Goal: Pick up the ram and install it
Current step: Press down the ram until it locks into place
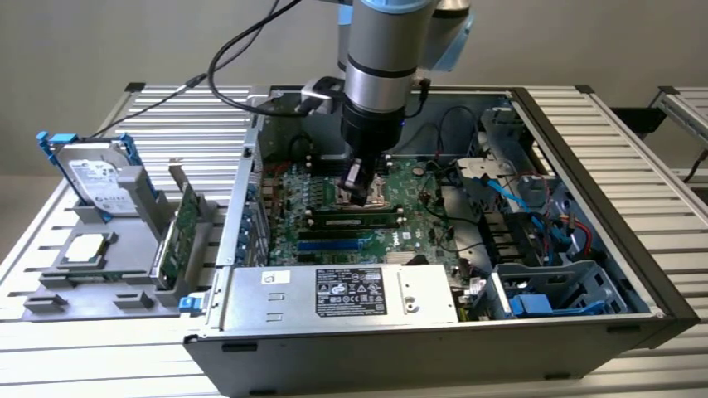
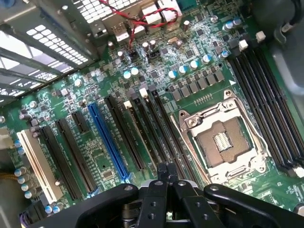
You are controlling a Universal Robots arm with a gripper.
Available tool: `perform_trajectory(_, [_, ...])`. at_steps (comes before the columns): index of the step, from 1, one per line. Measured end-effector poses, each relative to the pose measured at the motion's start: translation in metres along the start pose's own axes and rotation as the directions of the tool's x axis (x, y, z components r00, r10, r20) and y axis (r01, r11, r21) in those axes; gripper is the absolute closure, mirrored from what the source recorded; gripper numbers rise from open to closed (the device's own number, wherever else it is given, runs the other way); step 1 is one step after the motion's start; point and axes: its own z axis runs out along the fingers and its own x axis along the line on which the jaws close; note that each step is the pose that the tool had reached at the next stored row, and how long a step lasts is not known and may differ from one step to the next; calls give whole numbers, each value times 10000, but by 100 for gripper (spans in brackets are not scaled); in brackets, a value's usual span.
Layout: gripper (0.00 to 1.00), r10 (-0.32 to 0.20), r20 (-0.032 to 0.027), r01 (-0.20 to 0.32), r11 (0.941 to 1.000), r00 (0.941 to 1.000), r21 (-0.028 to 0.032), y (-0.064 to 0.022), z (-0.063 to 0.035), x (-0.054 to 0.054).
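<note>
Inside the open computer case [image 1: 619, 249], my gripper [image 1: 361, 192] hangs over the green motherboard [image 1: 415, 195], close to the CPU socket [image 2: 223, 140]. Its fingers [image 2: 156, 183] are shut, with nothing visible between them. The ram [image 1: 354, 220], a long narrow green stick, lies seated along one of the black memory slots, just on the near side of the gripper in the exterior view. In the wrist view, the fingertips hover above the row of long black slots [image 2: 161, 128] beside the socket. One of those slots shows a pale edge that may be the ram [image 2: 137, 133].
On the exterior view's left, a grey holder [image 1: 66, 290] carries a silver hard drive with blue rails [image 1: 94, 178], a green card with a metal bracket [image 1: 182, 228] and a CPU chip [image 1: 86, 249]. A power supply [image 1: 343, 294] fills the case's front. Blue cables [image 1: 520, 207] lie to the right.
</note>
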Motion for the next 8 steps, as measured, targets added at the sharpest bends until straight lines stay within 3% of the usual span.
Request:
perform_trajectory(4, [89, 647, 41, -646, 9979, 9979, -12, 0, 0, 0])
perform_trajectory(8, [89, 1293, 79, -1293, 9916, 9916, -28, 0, 0, 0])
